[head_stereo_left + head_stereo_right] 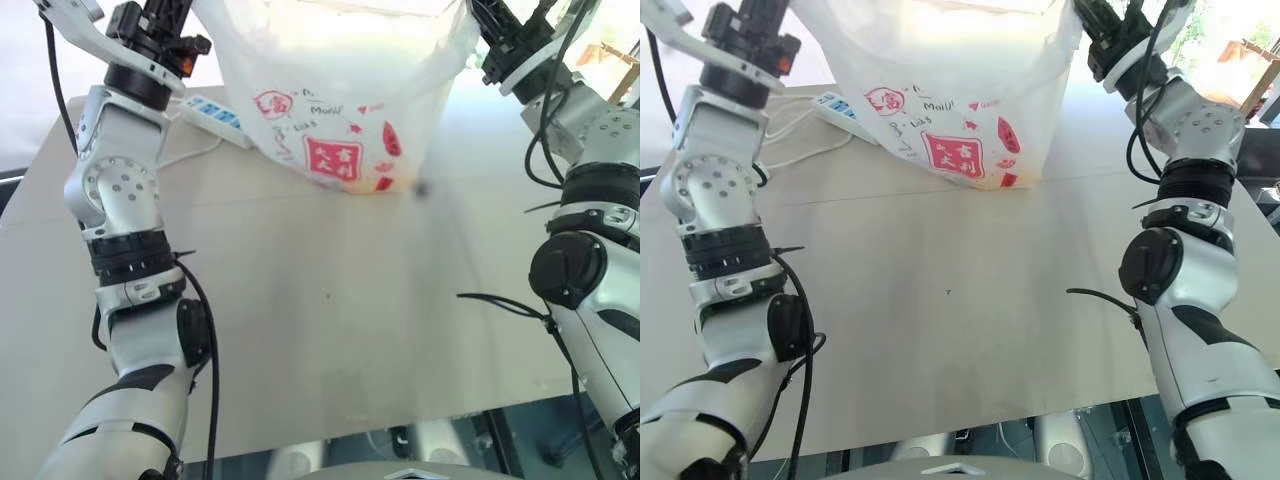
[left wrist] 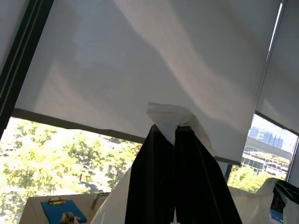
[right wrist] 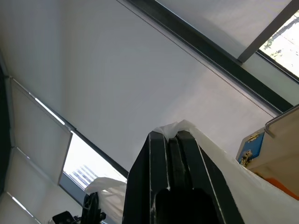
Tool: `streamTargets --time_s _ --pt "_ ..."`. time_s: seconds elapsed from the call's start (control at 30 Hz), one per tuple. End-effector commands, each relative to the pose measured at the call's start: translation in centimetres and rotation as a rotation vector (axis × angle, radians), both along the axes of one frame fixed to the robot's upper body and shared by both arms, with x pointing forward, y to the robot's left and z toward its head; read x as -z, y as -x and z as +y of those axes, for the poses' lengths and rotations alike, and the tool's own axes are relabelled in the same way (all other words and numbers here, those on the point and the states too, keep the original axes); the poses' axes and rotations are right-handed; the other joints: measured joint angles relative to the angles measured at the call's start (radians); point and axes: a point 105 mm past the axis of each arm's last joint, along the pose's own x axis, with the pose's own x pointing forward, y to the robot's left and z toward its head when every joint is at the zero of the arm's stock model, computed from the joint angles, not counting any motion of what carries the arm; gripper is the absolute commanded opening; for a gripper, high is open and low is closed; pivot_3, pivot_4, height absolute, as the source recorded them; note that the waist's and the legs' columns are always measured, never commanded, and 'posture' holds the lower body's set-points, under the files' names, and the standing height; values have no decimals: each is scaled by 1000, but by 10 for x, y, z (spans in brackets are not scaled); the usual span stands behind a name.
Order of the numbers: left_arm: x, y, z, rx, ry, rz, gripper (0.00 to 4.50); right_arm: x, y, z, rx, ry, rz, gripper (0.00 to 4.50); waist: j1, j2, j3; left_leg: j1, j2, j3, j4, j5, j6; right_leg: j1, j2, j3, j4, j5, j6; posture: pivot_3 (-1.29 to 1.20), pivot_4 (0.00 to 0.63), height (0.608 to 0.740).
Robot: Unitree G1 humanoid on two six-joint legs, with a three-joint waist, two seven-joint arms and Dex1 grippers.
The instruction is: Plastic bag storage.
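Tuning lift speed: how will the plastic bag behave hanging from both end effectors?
The plastic bag looks thin and translucent, so probably floppy and very light, apt to sway. Only small pinches of film show between the left end effector and right end effector fingers, so it could slip out. Its bottom hangs near the table and may drag.

Beige table [image 1: 330, 330] with white power strip [image 1: 215, 112]

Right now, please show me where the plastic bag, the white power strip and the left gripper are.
plastic bag [image 1: 330, 110]: left eye view, on its printed front.
power strip [image 1: 215, 112]: left eye view, on its top face.
left gripper [image 2: 175, 135]: left wrist view, between its fingertips, at the pinched film.
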Motion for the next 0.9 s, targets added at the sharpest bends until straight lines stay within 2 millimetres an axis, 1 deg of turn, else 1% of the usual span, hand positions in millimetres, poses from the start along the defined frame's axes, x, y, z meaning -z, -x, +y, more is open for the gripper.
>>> streamTargets --time_s 0.03,0.07,0.1,0.13,0.17,0.2,0.23,0.27,0.3,0.33,0.37,0.47,0.57,0.6,0.63,0.67,0.73,0.8,0.83,0.9 --pt "-6 16 8 -13 11 -59 413 -30 20 -6 -8 22 -144 936 0 0 0 -3 0 0 1 0 0 -3 0 0 1 0 0 0 150 739" --pt "-4 18 10 -18 16 -57 571 -29 22 -6 -17 38 -155 1325 0 0 0 -7 0 -1 3 0 0 -6 0 0 2 0 0 0 150 739" --pt "-2 20 12 -19 23 -54 892 -27 26 -4 -39 61 -172 1817 1 0 0 -7 0 0 3 0 0 -7 0 0 2 0 0 0 150 739" --pt "2 21 14 -26 21 -48 1333 -24 30 -2 -55 88 -187 2268 1 0 0 -7 0 0 3 0 0 -7 0 0 2 0 0 0 150 739" --pt "5 24 15 -30 13 -43 1868 -20 32 -1 -67 125 -198 2859 1 0 0 -7 0 0 3 0 0 -7 0 0 1 0 0 0 150 739" --pt "9 27 17 -34 5 -36 2302 -12 34 0 -68 175 -205 3275 2 0 0 -7 0 0 3 0 0 -7 0 0 1 0 0 0 150 739" --pt "12 30 18 -34 -1 -30 2855 -5 35 0 -65 223 -207 3825 2 0 0 -7 0 0 3 0 0 -6 0 0 1 0 0 0 150 739" --pt "14 33 19 -30 -4 -25 3293 1 36 0 -65 260 -209 4288 3 0 0 -7 0 0 3 0 0 -6 0 0 1 0 0 0 150 739" --pt "16 37 20 -17 -7 -19 3791 8 39 -2 -71 299 -217 4500 4 0 0 -7 0 0 3 0 0 -6 0 0 1 0 1 0 150 739" --pt "19 41 21 -7 -12 -14 4302 12 42 -3 -79 327 -225 4500 4 0 0 -7 0 0 3 0 0 -6 -1 0 1 1 1 0 150 739" --pt "22 45 22 -4 -26 -4 4469 16 48 -4 -97 357 -243 4500 5 0 0 -7 0 0 4 0 0 -6 -1 0 2 1 1 0 150 739" --pt "35 55 27 -18 -51 38 4469 24 69 -8 -161 411 -305 4500 5 0 0 -7 0 -1 4 0 0 -6 -1 0 2 1 2 0 150 739" --pt "60 69 34 -46 -111 124 4469 39 83 -19 -171 462 -307 4500 3 0 0 -6 0 -1 4 0 0 -5 -1 0 2 1 2 0 150 739" --pt "73 73 36 -67 -151 173 4469 52 83 -22 -149 515 -293 4500 3 0 -1 -6 0 0 4 0 0 -5 -1 0 2 1 2 0 150 739" --pt "91 75 36 -80 -183 242 4469 72 81 -26 -110 603 -270 4500 3 -1 -1 -5 0 0 4 0 1 -4 -1 1 1 1 2 0 150 739" --pt "102 78 36 -88 -203 290 4469 86 81 -28 -88 666 -257 4500 4 -2 -2 -5 1 -1 3 0 1 -4 -1 0 0 1 2 0 150 739" --pt "134 84 35 -121 -259 399 4469 124 78 -33 -36 820 -216 4500 5 -2 -2 -4 1 -1 4 -2 4 -3 -2 0 0 1 2 0 150 739" --pt "163 92 34 -151 -310 487 4469 154 75 -38 23 937 -189 4500 5 -2 -2 -3 0 0 4 -3 4 -2 -2 1 1 2 2 0 150 739" --pt "182 97 33 -177 -356 545 4469 172 73 -40 74 1009 -194 4500 6 -1 -2 -2 0 0 4 -3 4 -2 -2 1 1 2 2 0 150 739" --pt "211 107 30 -221 -424 615 4469 202 78 -40 122 1102 -220 4500 7 -1 -2 -1 0 1 4 -3 4 -1 -2 2 1 3 2 0 150 739"
